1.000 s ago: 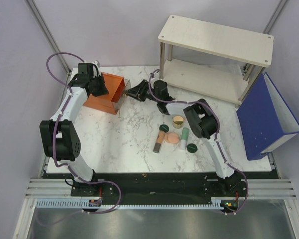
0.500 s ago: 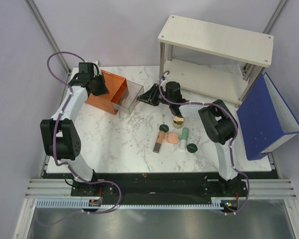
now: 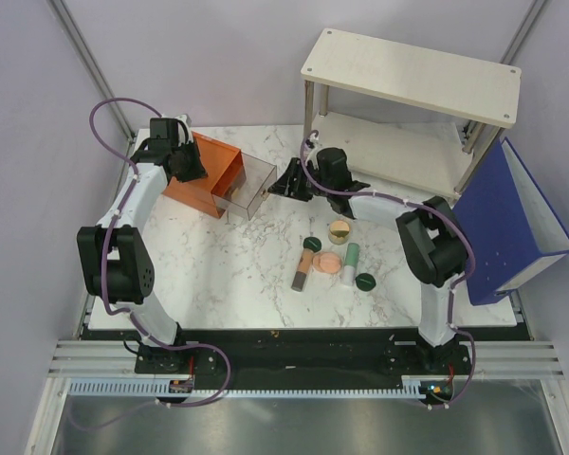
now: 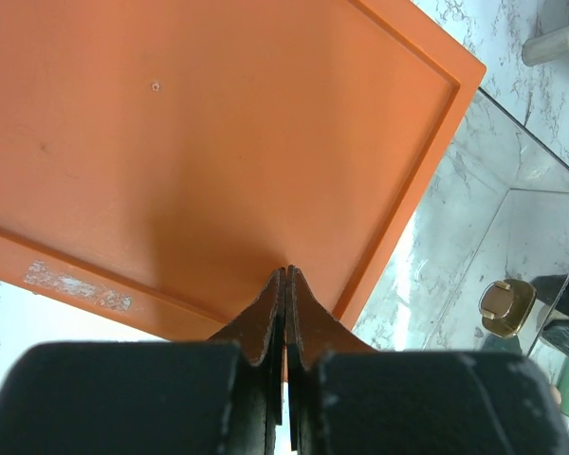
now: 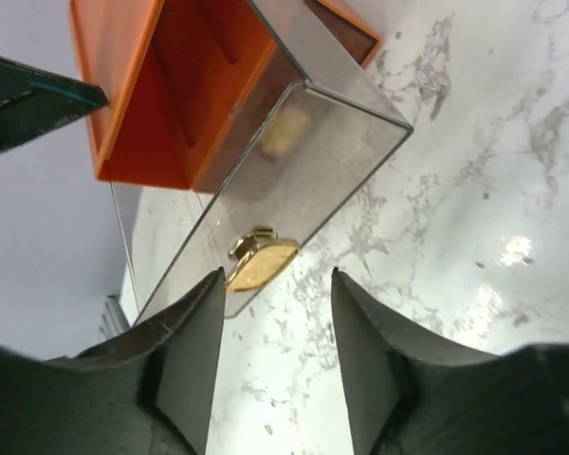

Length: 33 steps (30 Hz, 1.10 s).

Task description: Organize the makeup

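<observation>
The makeup lies in a cluster on the marble table: a tan-gold jar (image 3: pixel 339 230), two dark green discs (image 3: pixel 312 244) (image 3: pixel 365 282), a peach-pink compact (image 3: pixel 328 263), a mint-green tube (image 3: pixel 352 256) and a brown-pink stick (image 3: pixel 302 270). My left gripper (image 3: pixel 186 163) (image 4: pixel 285 271) is shut with nothing between its fingers, and its tips rest on the orange box's top (image 4: pixel 218 142). My right gripper (image 3: pixel 289 180) (image 5: pixel 276 277) is open in front of the clear drawer (image 3: pixel 247 186) (image 5: pixel 303 142). The drawer's gold knob (image 5: pixel 263 262) sits between the fingertips, nearer the left finger.
The orange box (image 3: pixel 201 175) stands at the back left with its drawer pulled out to the right. A two-level white shelf (image 3: pixel 412 76) stands at the back right. A blue binder (image 3: pixel 507 223) leans at the right edge. Bare marble (image 3: pixel 237 256) lies left of the makeup.
The clear drawer has slid out of the orange box to the right as my right gripper drew back. The left gripper has stayed on the box top.
</observation>
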Each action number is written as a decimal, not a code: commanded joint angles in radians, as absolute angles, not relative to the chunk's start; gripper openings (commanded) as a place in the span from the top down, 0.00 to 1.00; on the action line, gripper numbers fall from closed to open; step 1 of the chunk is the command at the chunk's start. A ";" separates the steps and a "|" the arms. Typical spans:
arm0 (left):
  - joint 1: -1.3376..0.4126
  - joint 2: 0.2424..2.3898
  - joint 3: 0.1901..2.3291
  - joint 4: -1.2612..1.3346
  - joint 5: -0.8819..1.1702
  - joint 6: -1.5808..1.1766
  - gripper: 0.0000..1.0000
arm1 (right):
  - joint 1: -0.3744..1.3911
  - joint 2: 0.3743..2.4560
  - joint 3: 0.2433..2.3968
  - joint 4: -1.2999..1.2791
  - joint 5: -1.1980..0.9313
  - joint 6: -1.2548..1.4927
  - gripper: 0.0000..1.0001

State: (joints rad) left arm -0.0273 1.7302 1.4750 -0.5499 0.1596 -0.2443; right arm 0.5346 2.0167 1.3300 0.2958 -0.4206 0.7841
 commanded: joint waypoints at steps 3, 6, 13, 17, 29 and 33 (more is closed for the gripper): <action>-0.021 1.781 1.468 -0.670 0.124 -0.201 0.98 | 0.532 1.817 1.364 0.091 -0.304 0.569 0.34; -0.021 1.784 1.473 -0.670 0.120 -0.196 0.98 | 0.532 1.760 1.368 -0.061 -0.220 0.496 0.29; -0.021 1.801 1.474 -0.684 0.126 -0.173 0.98 | 0.532 1.680 1.364 -0.534 0.075 0.382 0.20; -0.021 1.807 1.467 -0.690 0.124 -0.166 0.98 | 0.531 1.625 1.269 -0.606 0.139 0.385 0.20; -0.021 1.818 1.466 -0.706 0.117 -0.149 0.98 | 0.531 1.583 1.057 -0.646 0.184 0.451 0.26; -0.021 1.822 1.468 -0.707 0.117 -0.147 0.98 | 0.531 1.649 1.052 -0.611 0.190 0.445 0.27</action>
State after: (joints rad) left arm -0.0273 1.7489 1.4952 -0.5560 0.1608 -0.2024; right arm 0.5327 1.6039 1.0618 -0.6430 0.1574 0.4400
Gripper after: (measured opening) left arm 0.022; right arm 0.731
